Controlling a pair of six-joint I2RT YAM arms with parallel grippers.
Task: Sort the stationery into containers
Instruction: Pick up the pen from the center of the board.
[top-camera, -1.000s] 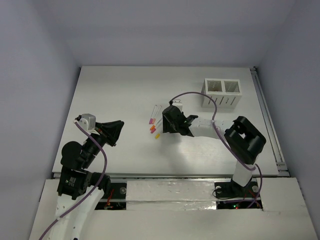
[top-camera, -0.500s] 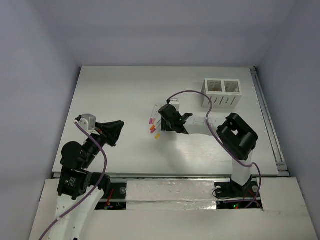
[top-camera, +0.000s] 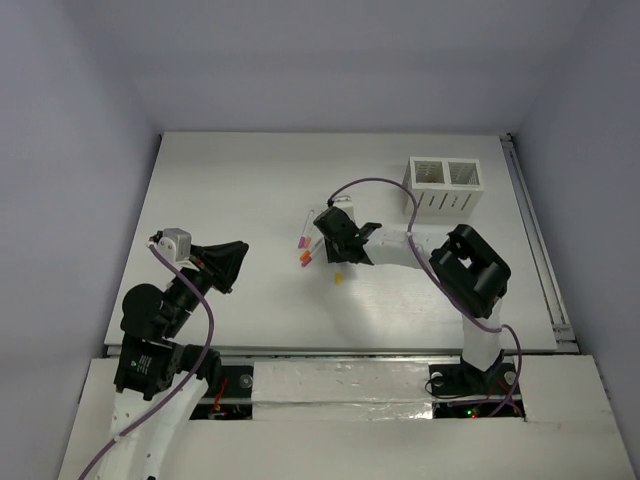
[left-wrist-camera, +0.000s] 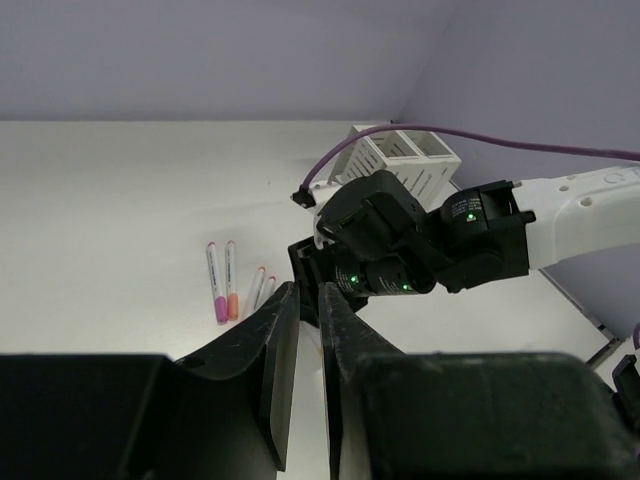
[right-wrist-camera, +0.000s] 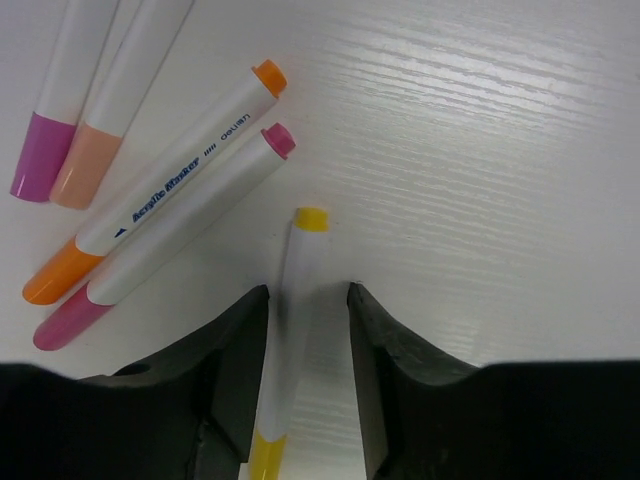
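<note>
Right gripper (right-wrist-camera: 305, 295) newly astride yellow-capped pen (right-wrist-camera: 303, 255)

Looks down on a white matte counter (top-camera: 230, 180), faintly grained up close. Meets pale lavender walls (top-camera: 330, 60) on far, left and right. Carries a grey rail (top-camera: 537, 250) along the right edge and a crinkled white strip (top-camera: 340, 378) across the near edge.

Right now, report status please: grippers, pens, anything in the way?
Left gripper shut, empty. Right gripper open, astride yellow-capped pen, not gripping. Pink-capped pen close beside it.
</note>
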